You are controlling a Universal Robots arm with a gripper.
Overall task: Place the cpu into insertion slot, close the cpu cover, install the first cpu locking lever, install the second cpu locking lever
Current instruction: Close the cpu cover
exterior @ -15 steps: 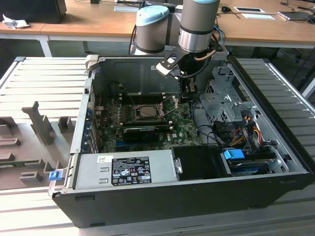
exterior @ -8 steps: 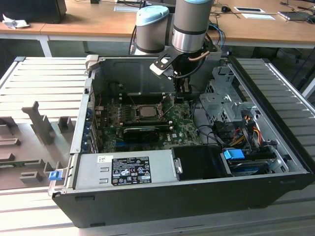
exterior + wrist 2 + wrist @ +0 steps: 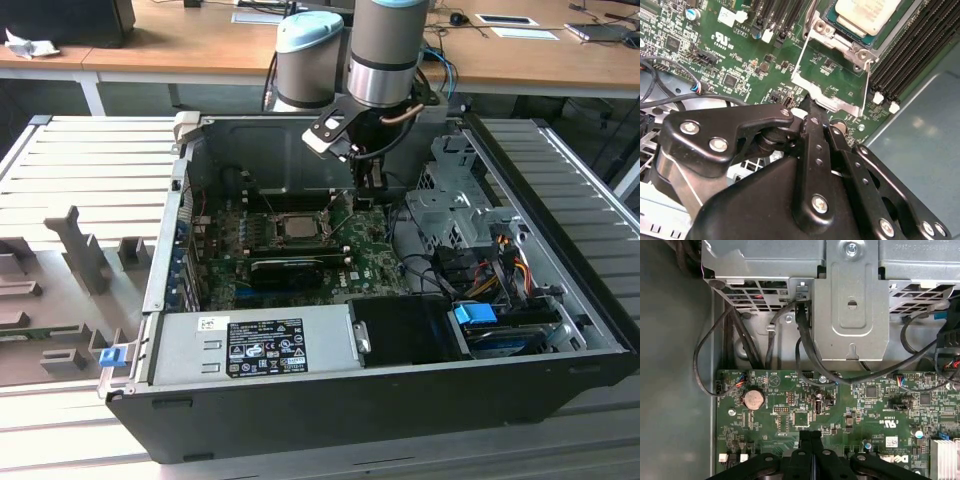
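Both fingers are pressed together, their tips meeting the free edge of the cpu cover, which lies swung open beside the socket. The cpu sits in that socket on the motherboard, uncovered.

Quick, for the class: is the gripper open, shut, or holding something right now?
Gripper: shut, fingertips at the edge of the open cpu cover.
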